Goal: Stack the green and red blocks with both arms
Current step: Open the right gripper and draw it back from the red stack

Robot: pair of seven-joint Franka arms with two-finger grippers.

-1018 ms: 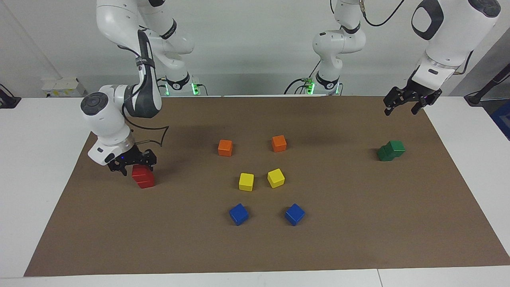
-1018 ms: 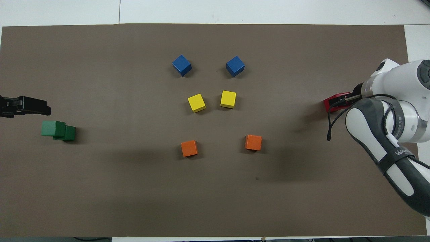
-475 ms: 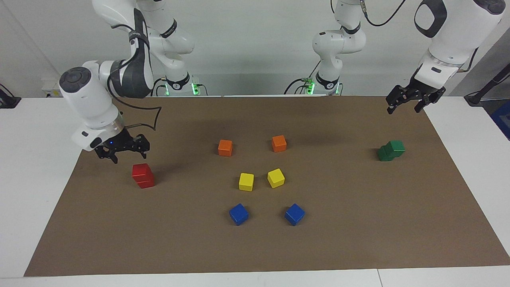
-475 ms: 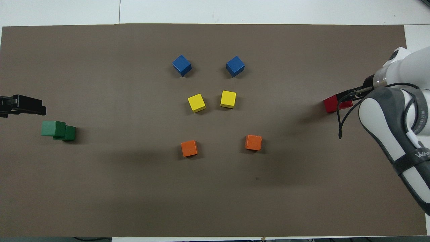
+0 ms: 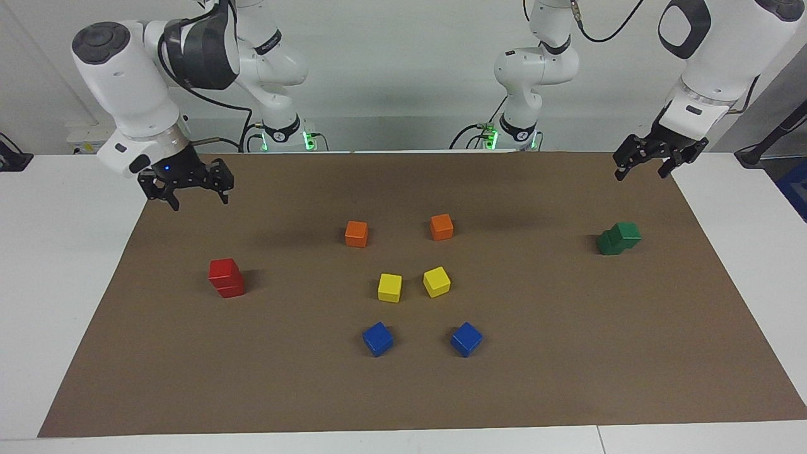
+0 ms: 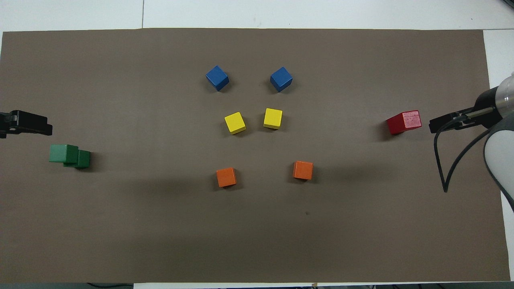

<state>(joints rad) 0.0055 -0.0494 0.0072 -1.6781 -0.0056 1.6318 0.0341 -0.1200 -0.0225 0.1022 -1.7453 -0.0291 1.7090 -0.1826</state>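
Two red blocks [image 5: 226, 277] stand stacked one on the other toward the right arm's end of the brown mat, and show as one red cube [image 6: 404, 122] from overhead. Two green blocks [image 5: 619, 238] are stacked toward the left arm's end, the upper one shifted off-centre on the lower [image 6: 69, 155]. My right gripper [image 5: 197, 200] hangs open and empty, raised over the mat's edge, apart from the red stack [image 6: 441, 122]. My left gripper [image 5: 640, 174] is also open and empty, up over the mat's end edge, clear of the green stack [image 6: 36, 123].
In the middle of the mat [image 5: 567, 353] lie two orange cubes [image 5: 356, 234] [image 5: 441, 227], two yellow cubes [image 5: 389, 287] [image 5: 436, 281] and two blue cubes [image 5: 377, 338] [image 5: 466, 338], each pair side by side. White tabletop borders the mat.
My right gripper has lifted off the red stack and drawn back toward the robots, leaving both red blocks standing. The left gripper has risen slightly. No block has moved.
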